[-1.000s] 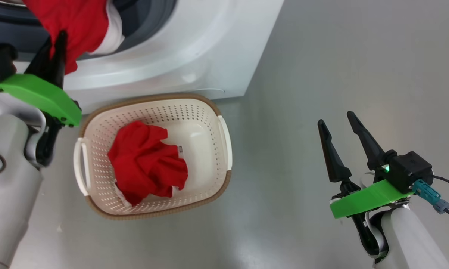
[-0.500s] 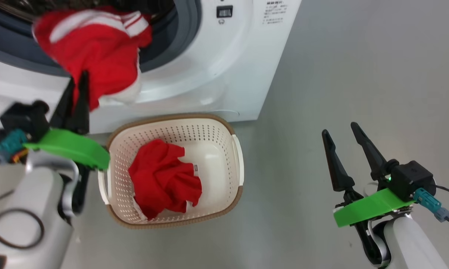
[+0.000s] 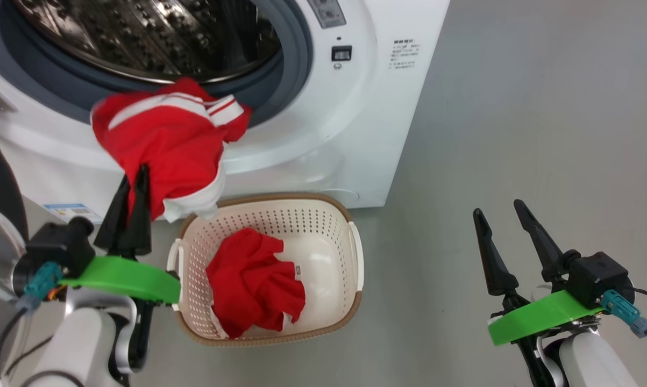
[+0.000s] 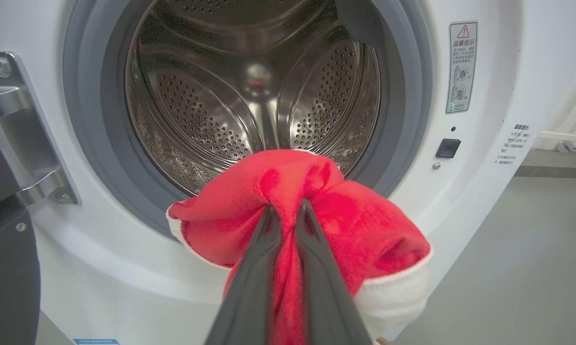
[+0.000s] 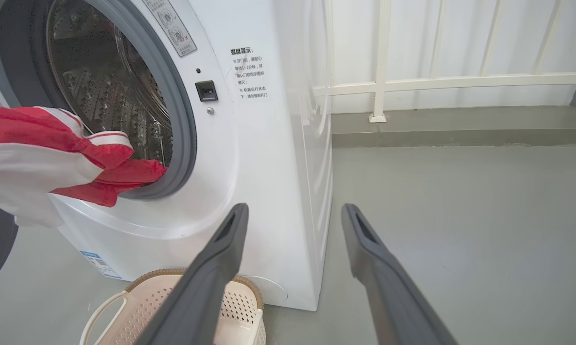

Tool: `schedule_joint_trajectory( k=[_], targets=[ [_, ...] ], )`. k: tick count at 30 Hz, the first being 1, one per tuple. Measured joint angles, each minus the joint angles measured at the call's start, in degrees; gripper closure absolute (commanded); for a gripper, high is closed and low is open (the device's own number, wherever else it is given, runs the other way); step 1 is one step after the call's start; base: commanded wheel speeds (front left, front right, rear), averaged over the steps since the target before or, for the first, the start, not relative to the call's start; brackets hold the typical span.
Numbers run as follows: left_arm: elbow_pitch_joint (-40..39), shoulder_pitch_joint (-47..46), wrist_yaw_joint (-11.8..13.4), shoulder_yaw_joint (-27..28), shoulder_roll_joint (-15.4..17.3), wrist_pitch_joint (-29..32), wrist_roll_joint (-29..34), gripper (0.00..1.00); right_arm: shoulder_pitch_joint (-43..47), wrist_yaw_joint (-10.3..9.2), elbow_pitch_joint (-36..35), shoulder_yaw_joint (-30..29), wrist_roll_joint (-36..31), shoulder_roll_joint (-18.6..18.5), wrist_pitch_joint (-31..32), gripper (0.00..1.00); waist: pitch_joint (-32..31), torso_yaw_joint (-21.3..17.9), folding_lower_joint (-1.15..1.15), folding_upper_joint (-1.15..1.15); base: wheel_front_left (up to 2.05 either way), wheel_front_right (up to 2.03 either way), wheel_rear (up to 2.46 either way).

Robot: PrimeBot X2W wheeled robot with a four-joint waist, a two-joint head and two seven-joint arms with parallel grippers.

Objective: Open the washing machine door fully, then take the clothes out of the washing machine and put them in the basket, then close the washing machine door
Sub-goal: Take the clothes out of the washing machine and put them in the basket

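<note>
Now one red garment [image 3: 253, 285] lies crumpled in the basket [image 3: 331, 269].

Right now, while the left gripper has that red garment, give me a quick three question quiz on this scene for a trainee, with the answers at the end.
1. True or false: the right gripper is open and holds nothing.
2. Where is the red garment that the left gripper is shut on? A. On the floor. B. In the air in front of the washing machine opening. C. In the basket.
3. How many garments lie in the basket?
Key: 1 true; 2 B; 3 one, the crumpled red garment.
</note>
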Motion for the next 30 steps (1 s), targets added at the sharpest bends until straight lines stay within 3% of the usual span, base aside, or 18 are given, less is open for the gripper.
schedule_joint_trajectory(
  k=[15, 30],
  targets=[
    [-4.8, 9.0, -1.1, 3.7, -3.8, 0.0, 3.9, 1.0, 1.9, 0.0, 0.0, -0.4, 0.4, 0.0, 0.0, 0.0, -4.6, 0.6, 0.0, 0.0, 0.0, 0.0, 0.0],
    [-0.4, 8.5, -3.8, 4.0, -7.6, 0.0, 3.7, 1.0, 2.6, 0.0, -0.7, -0.6, -0.2, 0.0, 0.0, 0.0, -0.5, 1.6, 0.0, 0.0, 0.0, 0.0, 0.0]
  ],
)
